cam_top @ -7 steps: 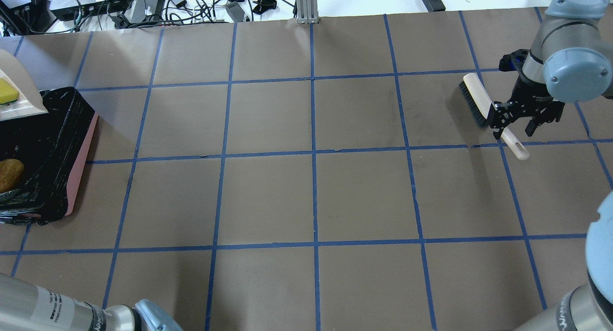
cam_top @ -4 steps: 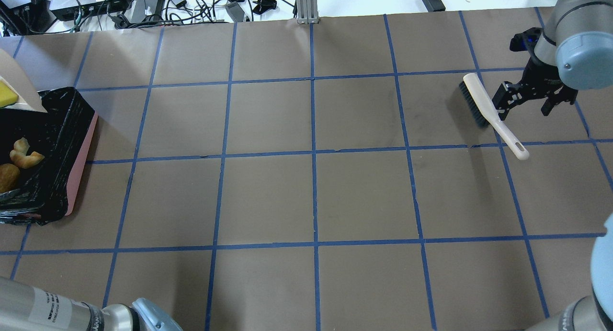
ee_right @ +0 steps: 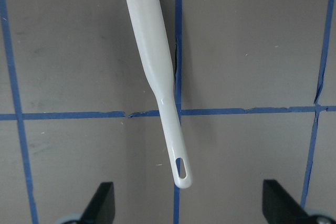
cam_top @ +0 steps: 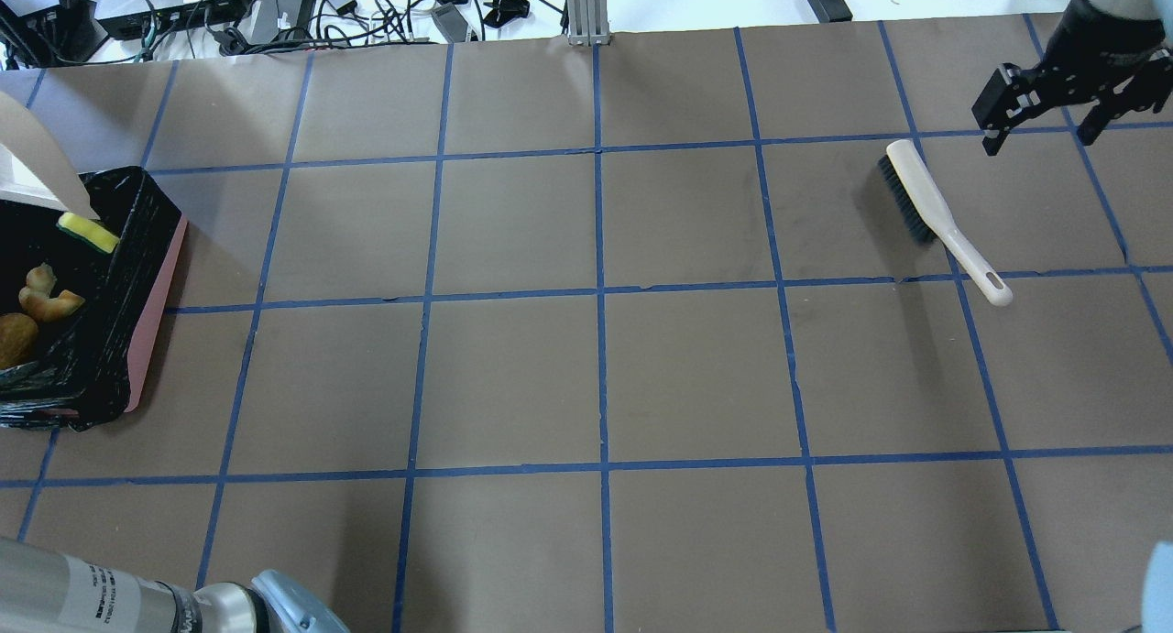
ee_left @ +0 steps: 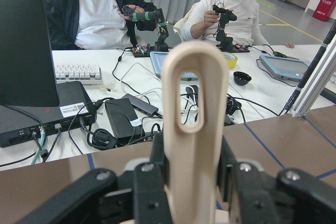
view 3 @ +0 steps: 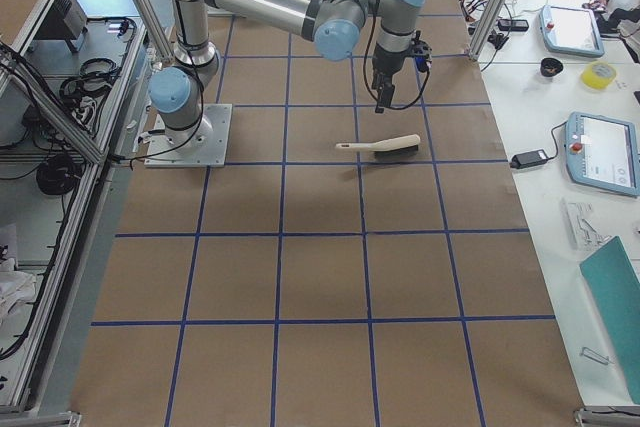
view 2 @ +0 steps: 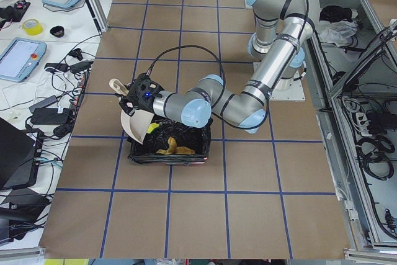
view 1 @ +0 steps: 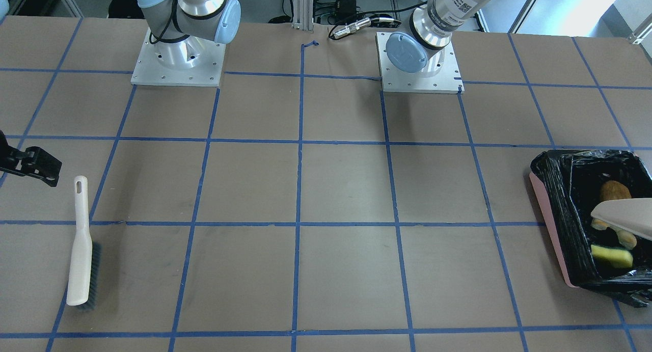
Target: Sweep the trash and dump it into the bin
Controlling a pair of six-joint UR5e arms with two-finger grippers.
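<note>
Left tool (view 2: 128, 90) clamps the dustpan (view 2: 135, 127) over the bin (view 2: 166, 159), trash (view 2: 169, 149) inside at five o'clock. Right tool (cam_top: 1040, 127) hangs spread, brush (cam_top: 919, 198) at eight o'clock.

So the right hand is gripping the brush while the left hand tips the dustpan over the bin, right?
Not quite. The right hand is open and empty; the brush lies on the table below it, as the right wrist view shows. The left hand does tip the dustpan over the bin.
</note>
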